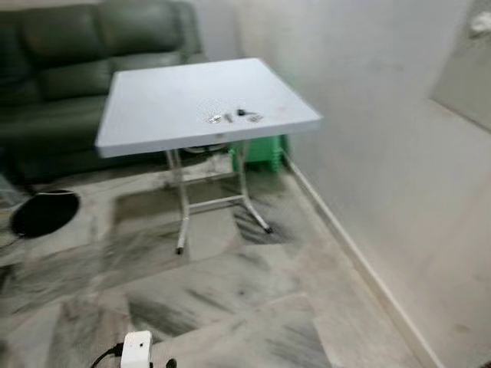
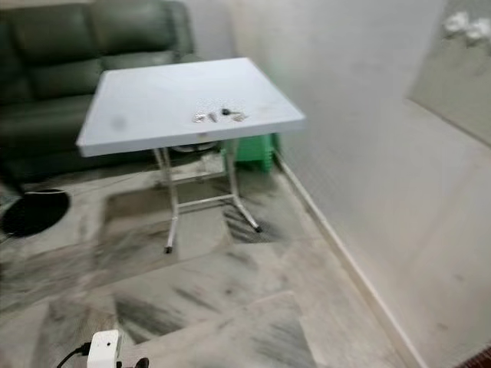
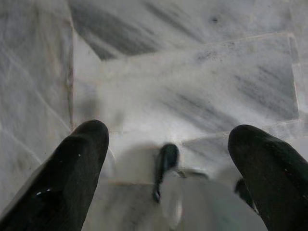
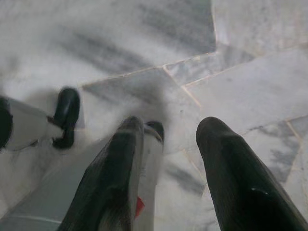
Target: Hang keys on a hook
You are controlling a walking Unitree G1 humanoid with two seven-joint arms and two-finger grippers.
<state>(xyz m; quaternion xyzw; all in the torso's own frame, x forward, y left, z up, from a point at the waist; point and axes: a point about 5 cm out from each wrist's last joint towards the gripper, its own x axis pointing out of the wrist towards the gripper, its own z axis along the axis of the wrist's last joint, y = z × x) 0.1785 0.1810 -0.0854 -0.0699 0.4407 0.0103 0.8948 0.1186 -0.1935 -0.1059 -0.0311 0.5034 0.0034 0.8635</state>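
Nearest in head views: white wrist part of my left arm w/ black cable (image 1: 136, 349), above grey-veined marble floor (image 1: 230, 299). Further off, white square folding table (image 1: 153, 103); small bunch of metal keys (image 1: 232, 117) lies near its front edge. Dark green sofa (image 1: 69, 61) behind, green plastic stool (image 1: 265, 153) under table by wall.

L wrist view: left gripper (image 3: 168, 163) hangs over floor, fingers spread wide, holding nothing.

R wrist view: right gripper (image 4: 168, 159) over floor, fingers apart, empty.

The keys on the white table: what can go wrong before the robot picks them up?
1. The keys are small and lie flat, close to the near edge of the table; the long fingers might push them off.
2. The table stands on thin folding legs, so a bump while walking up could shake it.
3. Both views are blurred, so aiming may be poor.
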